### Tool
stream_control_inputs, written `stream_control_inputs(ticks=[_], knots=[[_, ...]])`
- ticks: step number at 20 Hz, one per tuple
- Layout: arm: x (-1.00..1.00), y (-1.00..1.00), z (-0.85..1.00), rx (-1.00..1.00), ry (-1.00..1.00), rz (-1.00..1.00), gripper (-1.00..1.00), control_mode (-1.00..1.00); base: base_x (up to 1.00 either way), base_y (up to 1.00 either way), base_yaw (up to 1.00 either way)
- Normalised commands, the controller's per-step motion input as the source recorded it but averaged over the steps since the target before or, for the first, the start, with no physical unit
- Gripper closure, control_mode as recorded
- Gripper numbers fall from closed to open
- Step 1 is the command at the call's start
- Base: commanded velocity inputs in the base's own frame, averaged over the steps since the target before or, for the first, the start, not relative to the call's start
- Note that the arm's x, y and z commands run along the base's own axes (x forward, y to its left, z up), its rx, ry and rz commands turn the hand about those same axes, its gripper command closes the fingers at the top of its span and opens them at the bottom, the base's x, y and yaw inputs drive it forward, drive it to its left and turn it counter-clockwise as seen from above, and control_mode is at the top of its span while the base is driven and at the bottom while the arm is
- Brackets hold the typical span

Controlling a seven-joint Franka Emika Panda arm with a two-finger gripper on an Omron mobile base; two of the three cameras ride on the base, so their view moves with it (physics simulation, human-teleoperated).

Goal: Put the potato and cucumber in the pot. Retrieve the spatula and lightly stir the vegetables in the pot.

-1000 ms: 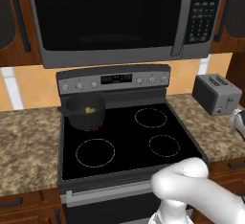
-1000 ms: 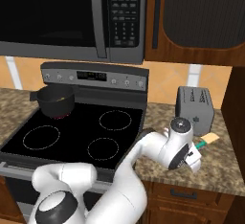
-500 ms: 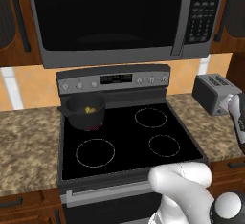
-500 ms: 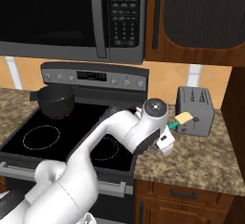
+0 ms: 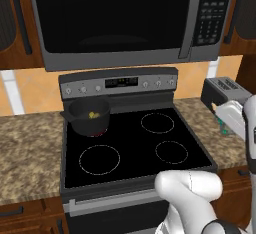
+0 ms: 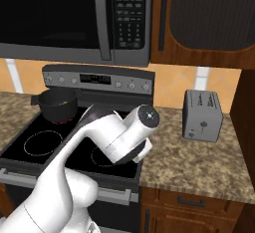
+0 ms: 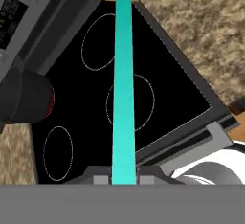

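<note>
On the left counter nothing stands out beyond speckled stone. The pot (image 5: pixel 90 116) sits on the back left burner of the stove (image 5: pixel 135 148), its short handle pointing left, and a red glow shows under its base. Inside it a small yellow-green piece, the cucumber (image 5: pixel 92 114), lies against the dark bottom; the potato cannot be made out at this size. In the right base view the same pot (image 6: pixel 58 105) stands at the far left of the cooktop, just below the control panel. Above the stove hangs the microwave (image 5: pixel 125 20).

Further right, the arm reaches across the front right part of the cooktop. In the hand view the gripper (image 7: pixel 123 179) is clenched on the spatula (image 7: pixel 124 89), whose teal handle runs straight up from between the finger tips to a tan blade at the top, above the burners. The pot (image 7: pixel 24 96) lies off to the left there.

On the right counter stands the toaster (image 6: pixel 201 115), well apart from the stove.
</note>
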Motion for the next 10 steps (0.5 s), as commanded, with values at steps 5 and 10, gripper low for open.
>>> stream_control_inputs(ticks=[5, 10], knots=[[0.33, 0.78, 0.51, 0.37, -0.05, 0.23, 1.00, -1.00, 0.00, 0.00, 0.00], [0.43, 0.84, 0.46, 0.43, 0.07, 0.16, 1.00, -1.00, 0.00, 0.00, 0.00]])
